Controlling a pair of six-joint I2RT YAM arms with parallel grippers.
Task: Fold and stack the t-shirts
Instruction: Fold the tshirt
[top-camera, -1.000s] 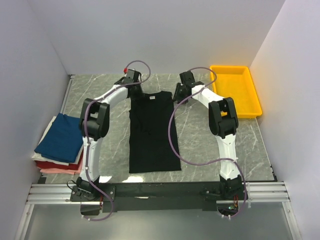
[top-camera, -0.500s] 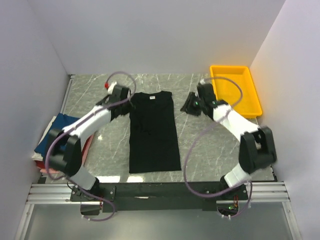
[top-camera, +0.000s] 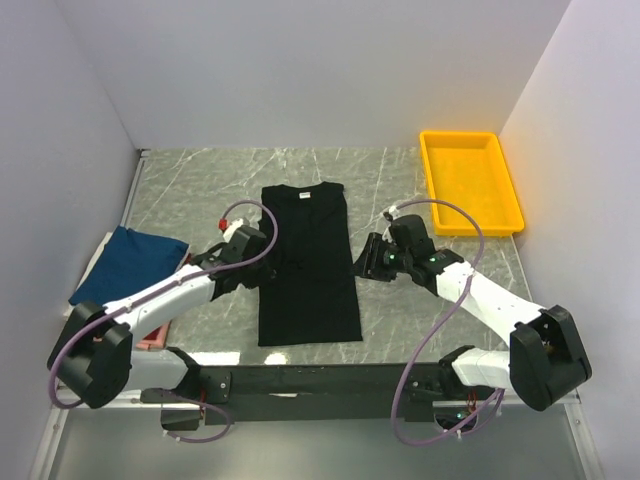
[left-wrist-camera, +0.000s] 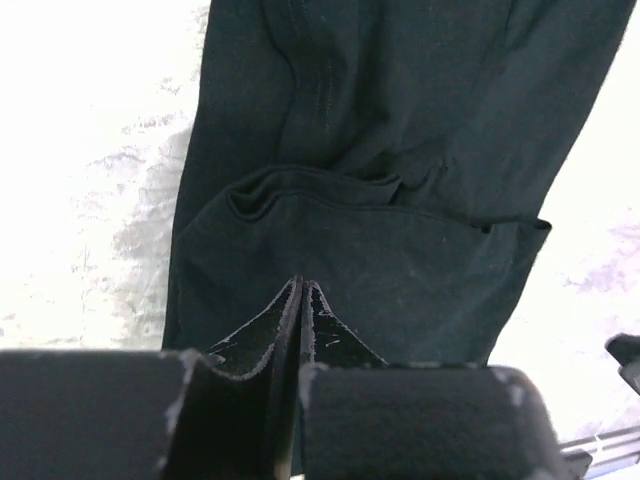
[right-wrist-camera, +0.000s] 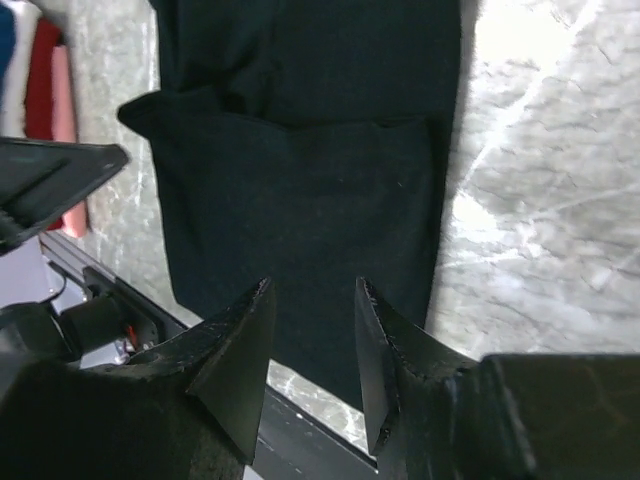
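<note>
The black t-shirt (top-camera: 306, 265) lies flat mid-table as a long narrow strip, its collar and white neck label (top-camera: 304, 197) at the far end. My left gripper (top-camera: 260, 262) is at the shirt's left edge about halfway down. In the left wrist view it (left-wrist-camera: 302, 287) is shut, empty, just above the black cloth (left-wrist-camera: 400, 150). My right gripper (top-camera: 363, 262) is at the shirt's right edge. In the right wrist view it (right-wrist-camera: 313, 288) is open and empty over the shirt (right-wrist-camera: 300, 150). The folded navy-blue shirt (top-camera: 130, 262) tops a stack at the left. Red and pink folded shirts (right-wrist-camera: 48, 90) show under it.
The yellow tray (top-camera: 470, 180) stands at the far right against the wall. White walls close the table on three sides. The arms' base rail (top-camera: 320, 385) runs along the near edge. Grey marbled tabletop (top-camera: 420, 330) shows beside the shirt.
Both arms have drawn back from the shirt's collar end toward me and now sit low at its left and right edges, about halfway down. The shirt has not moved.
</note>
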